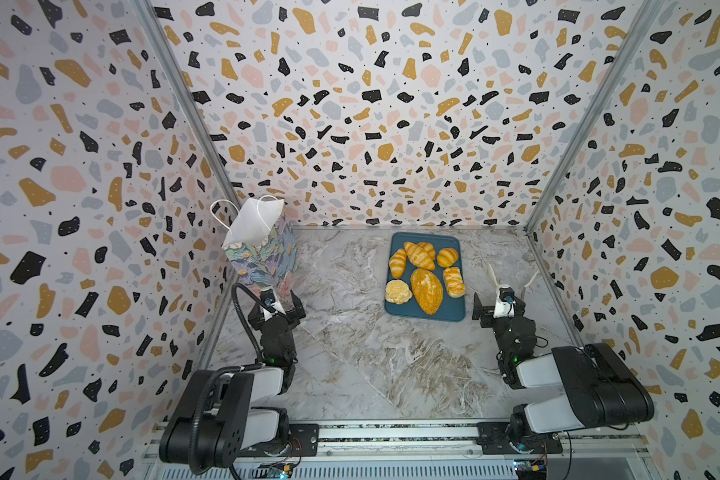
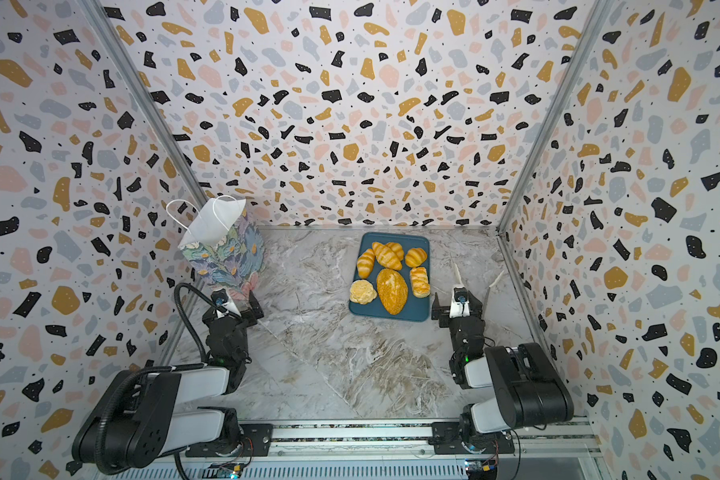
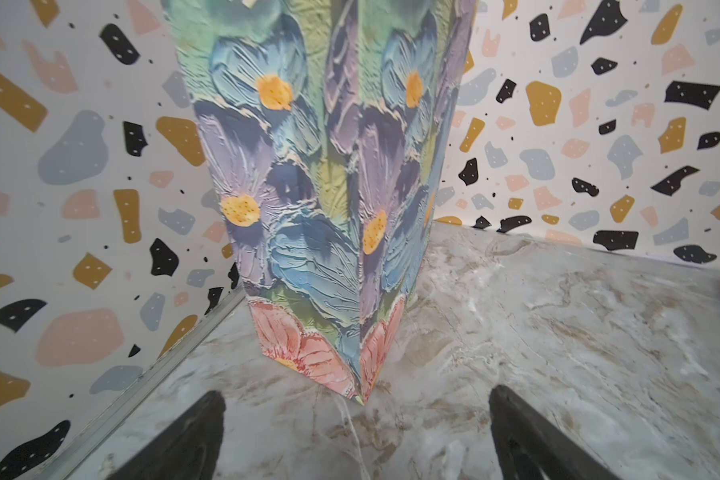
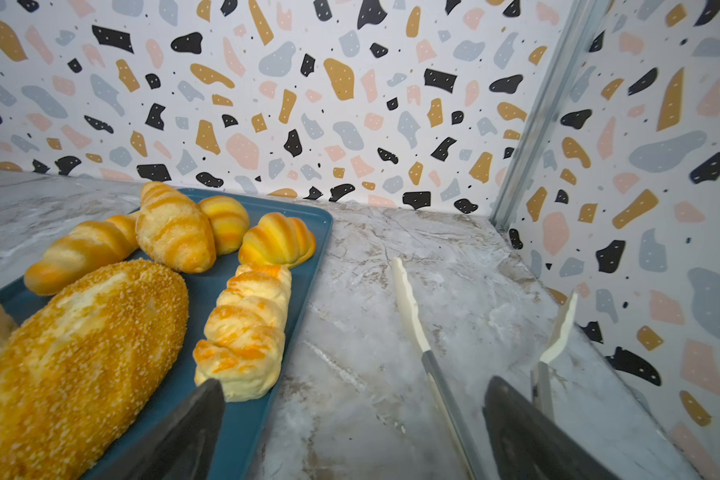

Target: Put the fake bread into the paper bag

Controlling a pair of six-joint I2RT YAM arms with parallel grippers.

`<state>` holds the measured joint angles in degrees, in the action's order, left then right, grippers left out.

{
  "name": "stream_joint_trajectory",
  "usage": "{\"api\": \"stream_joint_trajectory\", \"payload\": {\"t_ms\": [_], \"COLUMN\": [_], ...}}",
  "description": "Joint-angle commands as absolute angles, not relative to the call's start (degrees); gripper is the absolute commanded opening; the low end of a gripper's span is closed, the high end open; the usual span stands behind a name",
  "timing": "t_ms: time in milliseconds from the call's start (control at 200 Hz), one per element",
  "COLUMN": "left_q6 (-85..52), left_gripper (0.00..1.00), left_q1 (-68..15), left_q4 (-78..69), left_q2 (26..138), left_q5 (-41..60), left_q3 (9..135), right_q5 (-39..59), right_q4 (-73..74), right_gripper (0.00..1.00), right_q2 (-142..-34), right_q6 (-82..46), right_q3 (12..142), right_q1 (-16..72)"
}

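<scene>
- Counted seven pieces of the fake bread, all lying on the flat dark blue tray, none in the paper bag yet
- Saw the paper bag standing tall by the left wall near the back corner, mouth open, well apart from the tray
- Found the left fingers spread wide and holding nothing, low over the counter, just in front of the bag's bottom corner, not touching it
- Found the right fingers spread wide too, holding nothing, just beside the tray's near right corner
- Spotted tongs with white wavy tips lying by the right fingers; could not tell whether touching them
- Guessed the job was only at its start, with the first pick to come
- Thought it best to go for the twisted roll first, being nearest the right fingers, and to pinch it gently across its narrow side
- Thought it wise to lift each piece high over the bag's rim before letting go, with the left fingers ready to steady the light paper
- Took the bread for soft, squashy stuff: striped croissants, a big oval loaf with a grainy, seedy skin, a pale lumpy bun
- Noticed bumpy painted flowers on the bag's outside, plain white inside, and a smooth marble look on the counter
</scene>
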<state>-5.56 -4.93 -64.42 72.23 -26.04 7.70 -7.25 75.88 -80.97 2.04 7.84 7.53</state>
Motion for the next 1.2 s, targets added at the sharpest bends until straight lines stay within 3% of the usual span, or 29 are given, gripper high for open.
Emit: {"api": "stream_joint_trajectory", "payload": {"t_ms": [0,310,691,896,1196], "left_q6": [-8.27,-16.53,-24.13,-25.38,-28.87], "left_gripper": [1.0,1.0,1.0,1.0,0.99], "left_q1": [-4.69,-4.66,-4.66,-4.66,-4.66], "left_q4": [-62.98,-46.98,-34.64,-28.41,-20.96], "left_q2": [68.87,60.07,54.52,51.0,46.63], "left_q5": [-31.77,-40.55,-39.14,-33.08,-30.91], "left_q3": [6.92,10.27,19.46,24.41,29.34], "right_q5": [-9.86,-14.08,-12.45,-7.74,-14.23], "right_q4": [71.78,61.38,47.19,37.67,21.11], "right_gripper": [0.99,0.99,0.99,0.99,0.99], "right_q2": [-79.13,-78.07,-75.85,-75.37,-79.24], "right_q6": [2.26,0.98,-2.21,-5.88,-15.73], "right_q3": [9.45,14.37,20.97,27.42,37.34], "right_q1": [7.83,9.06,9.32,10.16,11.64]}}
